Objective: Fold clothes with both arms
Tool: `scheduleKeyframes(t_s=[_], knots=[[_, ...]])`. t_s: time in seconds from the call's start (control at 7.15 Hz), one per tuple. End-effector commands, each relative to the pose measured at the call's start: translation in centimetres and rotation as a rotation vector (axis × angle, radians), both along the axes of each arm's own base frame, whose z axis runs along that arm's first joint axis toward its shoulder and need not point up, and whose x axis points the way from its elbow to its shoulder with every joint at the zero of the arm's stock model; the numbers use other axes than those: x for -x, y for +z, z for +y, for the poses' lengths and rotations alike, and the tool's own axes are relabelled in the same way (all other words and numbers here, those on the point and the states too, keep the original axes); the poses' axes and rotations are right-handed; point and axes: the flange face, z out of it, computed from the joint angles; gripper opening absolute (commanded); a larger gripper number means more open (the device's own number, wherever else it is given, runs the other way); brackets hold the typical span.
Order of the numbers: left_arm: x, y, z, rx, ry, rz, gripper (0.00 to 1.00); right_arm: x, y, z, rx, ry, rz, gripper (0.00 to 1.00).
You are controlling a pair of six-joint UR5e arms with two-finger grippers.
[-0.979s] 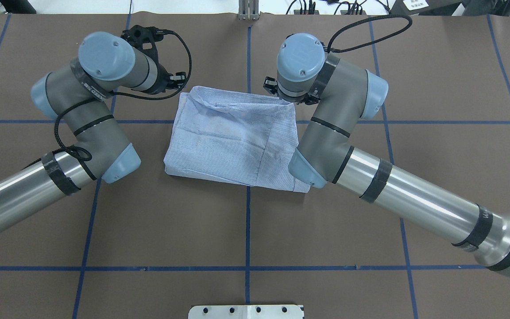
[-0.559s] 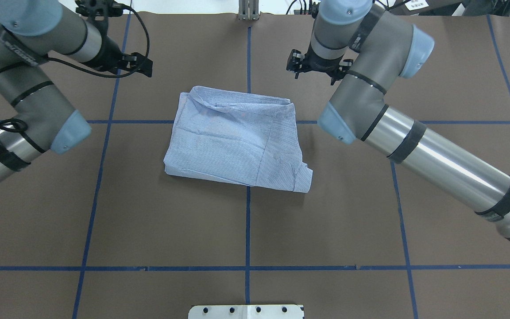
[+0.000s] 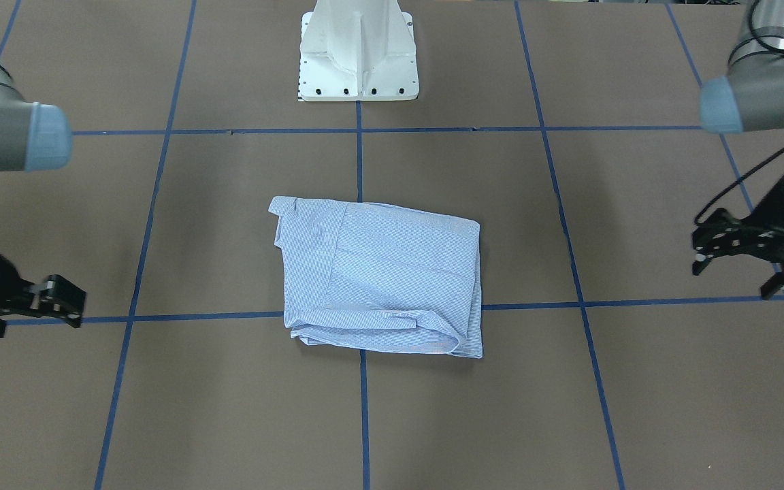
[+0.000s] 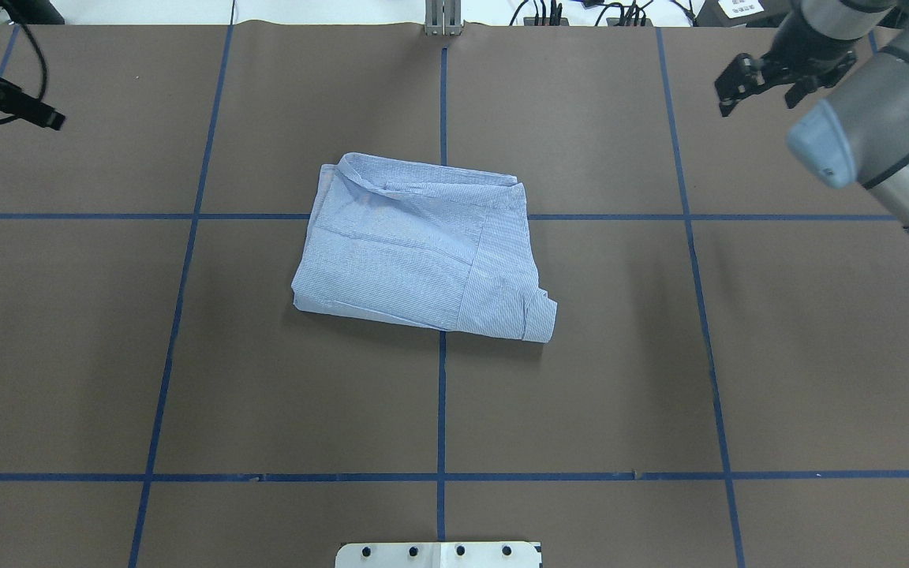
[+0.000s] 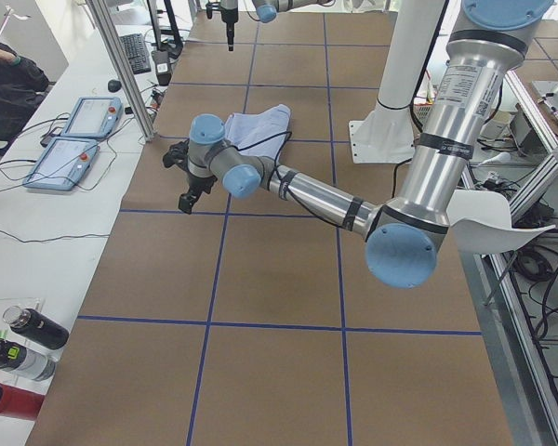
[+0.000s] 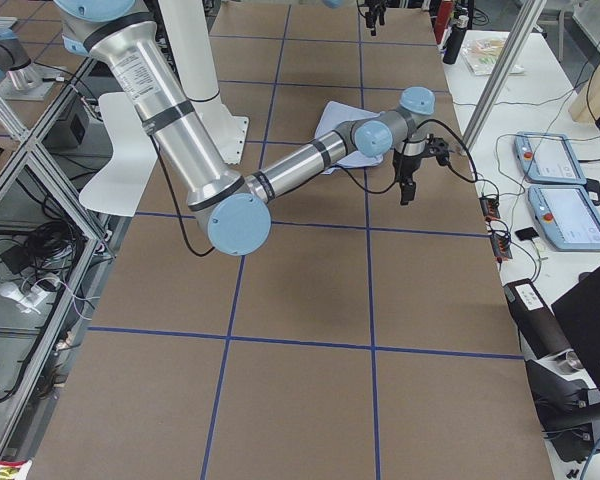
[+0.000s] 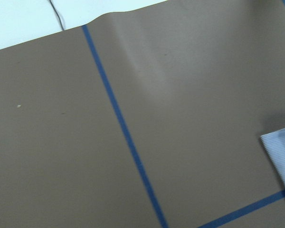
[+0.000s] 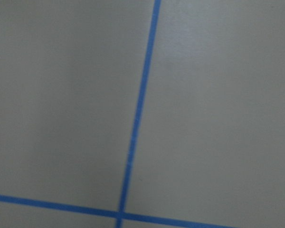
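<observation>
The left arm [image 5: 446, 163] and right arm [image 6: 175, 120] were silver tubes with grey joint housings, round light blue caps, black bands and a printed label each. Thin black cables [image 3: 746, 178] looped to the black two-finger left pincer [image 3: 733, 280] and right pincer [image 4: 758, 99]. The pedestal [image 3: 358, 51] was white.

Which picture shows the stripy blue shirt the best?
Overhead exterior: the whole folded shirt lies unblocked, centred. Front-facing shows it whole too. Side views show it small, partly behind an arm. Left wrist catches a corner; right wrist, nothing.
</observation>
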Motion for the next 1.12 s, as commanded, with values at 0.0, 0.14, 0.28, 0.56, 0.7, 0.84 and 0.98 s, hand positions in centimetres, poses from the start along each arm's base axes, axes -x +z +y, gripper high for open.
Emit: scheduleKeyframes(t_s=[0.0, 0.14, 0.28, 0.56, 0.7, 0.84, 0.98], knots=[[12.4, 9.8, 6.0, 0.111, -0.069, 0.027, 1.00, -11.7, 8.4, 5.0, -0.054, -0.103, 0.043, 1.00], [14.8, 13.0, 8.6, 0.182, -0.113, 0.025, 1.00, -15.2, 12.1, 8.3, -0.034, -0.105, 0.018, 1.00], [15.3, 15.5, 10.1, 0.211, -0.108, 0.006, 1.00, -19.3, 15.6, 11.5, -0.016, -0.094, -0.003, 1.00], [15.6, 20.0, 14.1, 0.256, -0.050, -0.022, 1.00, -25.5, 20.5, 18.4, 0.020, -0.045, 0.008, 1.00], [15.9, 21.1, 15.6, 0.331, -0.061, -0.030, 1.00, -26.5, 21.4, 20.3, 0.048, -0.017, 0.010, 1.00], [16.0, 20.3, 15.5, 0.330, -0.066, -0.034, 1.00, -26.6, 22.5, 21.5, 0.074, -0.012, 0.010, 1.00], [16.0, 21.0, 15.2, 0.352, -0.066, -0.034, 1.00, -26.6, 23.1, 21.9, 0.092, -0.007, 0.011, 1.00]])
